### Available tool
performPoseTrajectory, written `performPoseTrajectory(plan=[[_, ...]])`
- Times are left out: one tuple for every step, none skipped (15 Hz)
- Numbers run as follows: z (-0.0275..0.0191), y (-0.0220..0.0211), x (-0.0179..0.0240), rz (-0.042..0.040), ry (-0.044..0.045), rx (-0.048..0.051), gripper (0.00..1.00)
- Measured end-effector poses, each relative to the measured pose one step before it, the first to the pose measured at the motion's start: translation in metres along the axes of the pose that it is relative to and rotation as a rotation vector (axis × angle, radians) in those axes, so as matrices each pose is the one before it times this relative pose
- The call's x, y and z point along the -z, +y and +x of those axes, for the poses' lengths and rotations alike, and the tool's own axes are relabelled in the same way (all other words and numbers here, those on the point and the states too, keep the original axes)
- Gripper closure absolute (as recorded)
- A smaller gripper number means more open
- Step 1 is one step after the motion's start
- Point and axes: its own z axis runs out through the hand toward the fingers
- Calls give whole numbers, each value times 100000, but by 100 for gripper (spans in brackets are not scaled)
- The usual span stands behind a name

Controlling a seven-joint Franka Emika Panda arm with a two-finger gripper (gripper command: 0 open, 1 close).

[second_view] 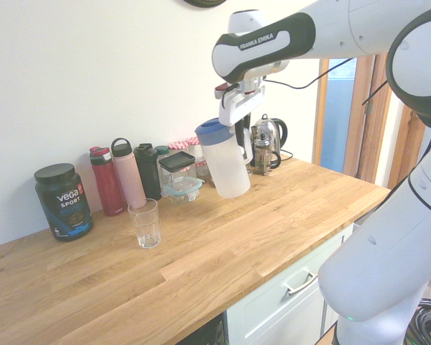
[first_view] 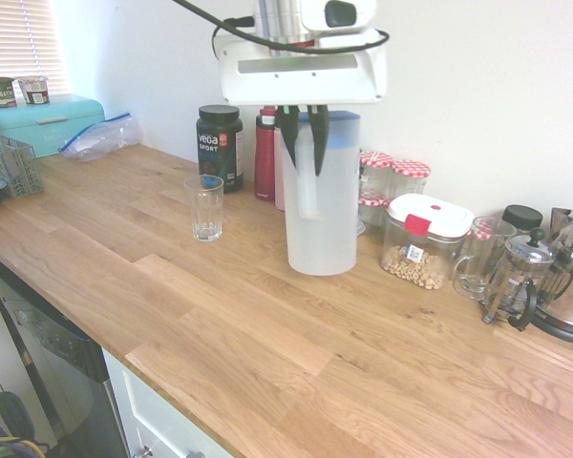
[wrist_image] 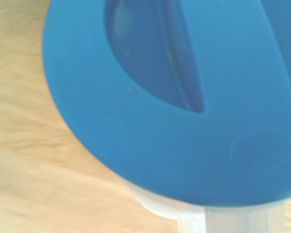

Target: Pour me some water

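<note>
Jug (second_view: 223,162) held under hand (second_view: 243,140).

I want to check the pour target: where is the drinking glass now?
The glass stands on the wooden counter, in front of the Vega Sport tub, left of the jug.

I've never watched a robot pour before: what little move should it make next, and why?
Probably carry the jug on toward the glass. The gripper holds the jug by its handle, lifted off the counter, but the empty glass stands well off to the side.
</note>
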Motion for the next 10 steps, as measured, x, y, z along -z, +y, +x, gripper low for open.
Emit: performPoseTrajectory(plan=[[343,1139,-405,1428,1328,-2945,100],[138,687,-564,1707,1256,-3476,100],[-106,401,-789,2132,714,-3640,100],[-232,311,-938,2181,-444,-2646,100],[-232,322,-850,1691,-772,-1938,100],[-159,386,-789,1032,-577,-1705,100],[-93,448,-665,479,-6,-1328,100],[-81,302,-470,555,375,-972,100],[-58,138,-411,603,525,-592,100],[21,39,-194,357,867,-180,100]])
